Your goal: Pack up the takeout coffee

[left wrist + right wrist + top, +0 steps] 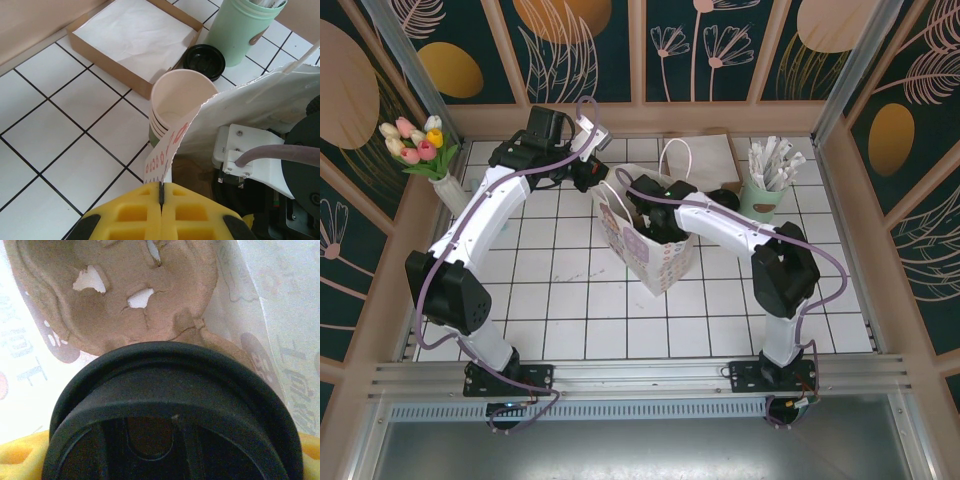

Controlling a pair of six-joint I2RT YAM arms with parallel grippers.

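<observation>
A staged robot test cell dressed like a café. Aluminium rails frame a white tiled table, and floral panels wall it in.

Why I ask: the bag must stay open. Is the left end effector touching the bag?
Touching. Left wrist view: left end effector, shut, pinches the bag's rim.

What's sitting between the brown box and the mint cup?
A round black lid lies flat between the brown box and the mint cup; the left wrist view shows it.
</observation>
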